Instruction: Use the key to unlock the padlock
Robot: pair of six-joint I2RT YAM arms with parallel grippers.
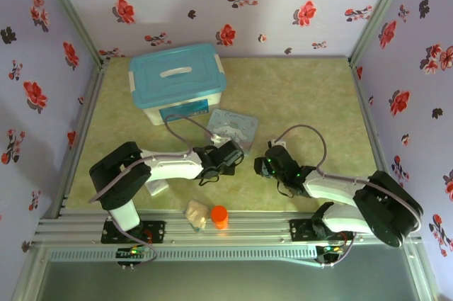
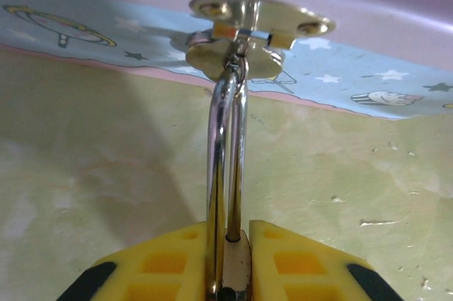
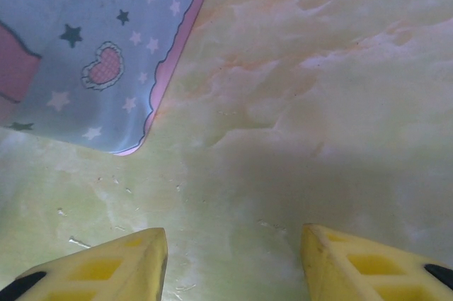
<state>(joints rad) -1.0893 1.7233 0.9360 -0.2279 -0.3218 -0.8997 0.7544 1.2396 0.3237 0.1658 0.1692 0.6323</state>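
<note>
The left end effector (image 2: 226,244) is clenching the tiny padlock (image 2: 218,159) by its brass body near the blue tin (image 2: 368,81), a sound hold for something seemingly light, rigid and slick, while the right end effector (image 3: 233,258) is hovering released.

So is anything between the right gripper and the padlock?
Nothing visible does. Only bare table separates the open right gripper from the left gripper clamping the padlock; the corner of the blue tin lies beside that path.

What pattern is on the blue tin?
Stars and a pink checked heart on the pale blue tin, clearest in the right wrist view.
</note>
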